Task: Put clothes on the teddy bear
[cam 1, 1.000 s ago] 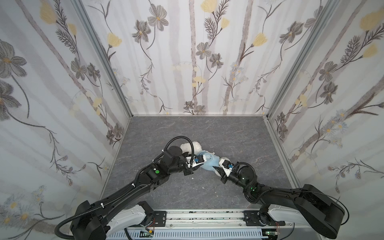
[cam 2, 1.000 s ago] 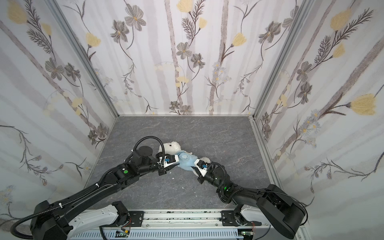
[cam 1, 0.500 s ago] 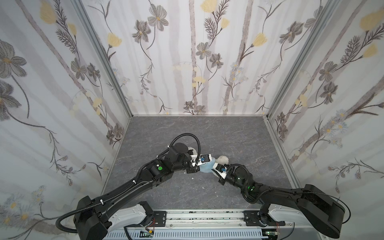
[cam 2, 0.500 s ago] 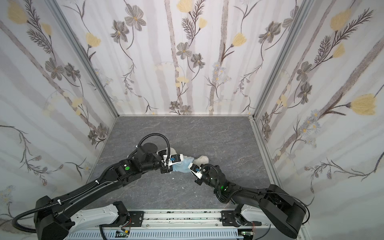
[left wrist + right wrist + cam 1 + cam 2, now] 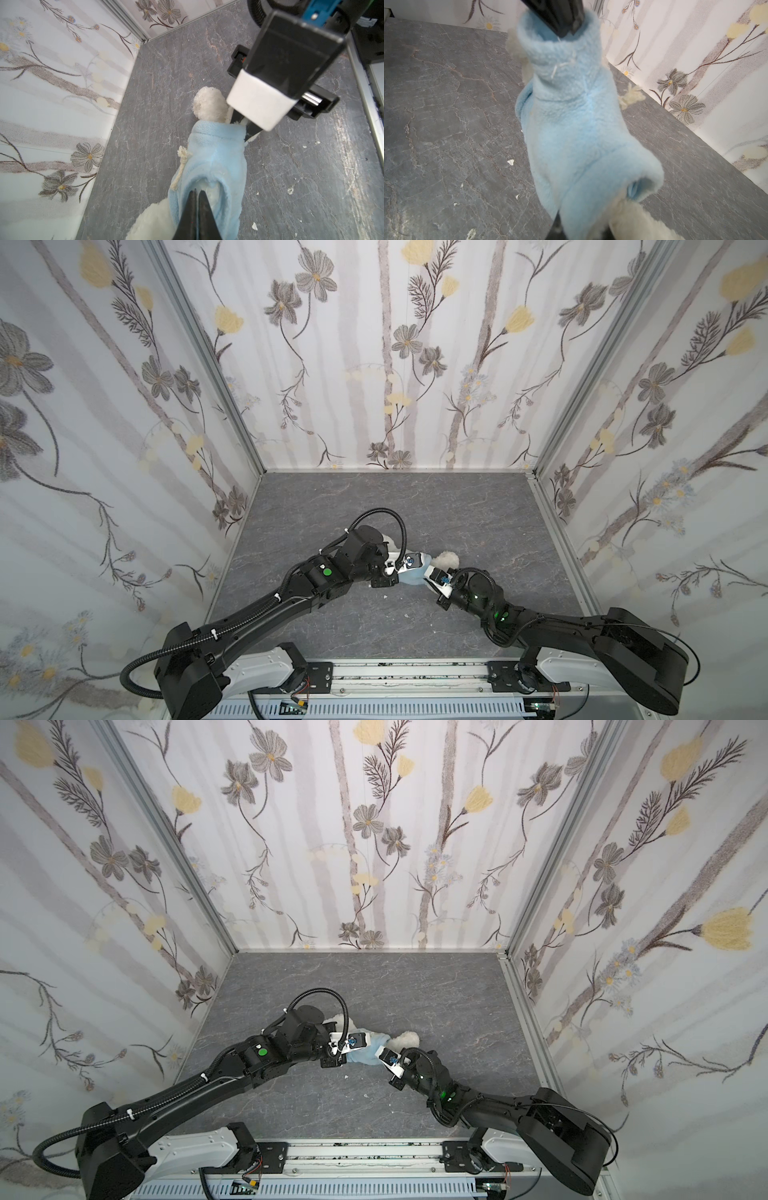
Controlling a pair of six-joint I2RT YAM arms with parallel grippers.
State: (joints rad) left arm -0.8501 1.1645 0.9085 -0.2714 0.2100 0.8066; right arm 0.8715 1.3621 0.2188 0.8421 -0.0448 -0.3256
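Your left end effector [image 5: 196, 191] is shut on nothing, its tips inside the rim of one opening of the light-blue hoodie [image 5: 214, 158], with white fur showing just inside that rim. Your right end effector [image 5: 430, 572] is closed as well, its fingers [image 5: 239, 120] buried in the hoodie's opposite opening, and it alone holds the garment. The teddy bear [image 5: 446, 559] is partly inside the hoodie: a rounded white part sticks out beside the right end effector, and more white plush shows at the left end effector's end. In both top views the bundle sits about midway between the left and right edges of the grey desk [image 5: 374, 497], nearer the front edge than the back. A cream drawstring [image 5: 180, 164] hangs from the hoodie's side. You cannot tell whether the bear touches the desk.
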